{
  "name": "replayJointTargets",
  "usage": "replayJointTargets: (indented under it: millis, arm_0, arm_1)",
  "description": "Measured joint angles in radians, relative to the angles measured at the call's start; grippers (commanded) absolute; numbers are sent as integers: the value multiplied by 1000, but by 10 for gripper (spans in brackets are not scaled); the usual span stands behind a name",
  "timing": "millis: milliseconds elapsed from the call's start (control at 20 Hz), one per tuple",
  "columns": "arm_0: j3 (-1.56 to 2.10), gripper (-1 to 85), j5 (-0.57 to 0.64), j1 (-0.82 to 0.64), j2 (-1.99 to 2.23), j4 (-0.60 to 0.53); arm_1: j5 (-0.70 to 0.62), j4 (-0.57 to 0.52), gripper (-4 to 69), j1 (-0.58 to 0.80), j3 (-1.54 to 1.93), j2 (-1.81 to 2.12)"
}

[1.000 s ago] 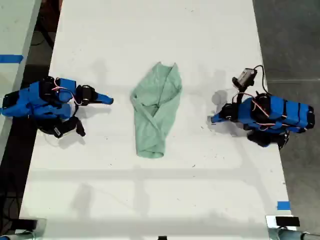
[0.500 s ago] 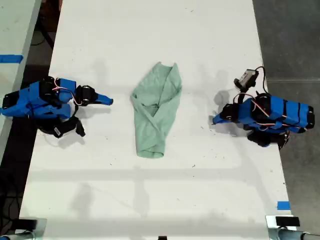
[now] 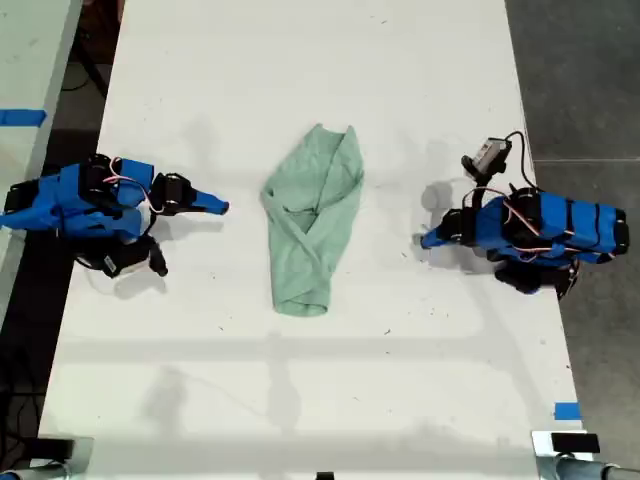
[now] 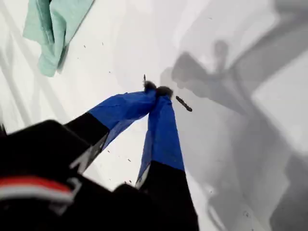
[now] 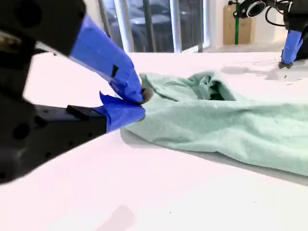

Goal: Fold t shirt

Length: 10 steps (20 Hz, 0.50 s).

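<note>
both arms parked beside a bunched shirt

the t shirt (image 3: 311,222) lies folded lengthwise mid table (image 3: 300,400), between the arms and touching neither. my first gripper (image 4: 156,90) and my second gripper (image 5: 137,101) are both pinched closed on nothing. i judge a grab now would snag one loose layer and undo the fold. compared with half a second ago, only small arm shifts; the cloth is unchanged.
</note>
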Motion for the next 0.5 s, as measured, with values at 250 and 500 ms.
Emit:
replayJointTargets:
  millis: [250, 500]
  arm_0:
    - [-503, 99, -69, 164, -713, -52]
    - [-1144, 177, -21, 313, -1542, 26]
  arm_1:
    - [-40, -58, -2, -97, -497, -641]
    - [-118, -147, 192, -242, -1034, -1289]
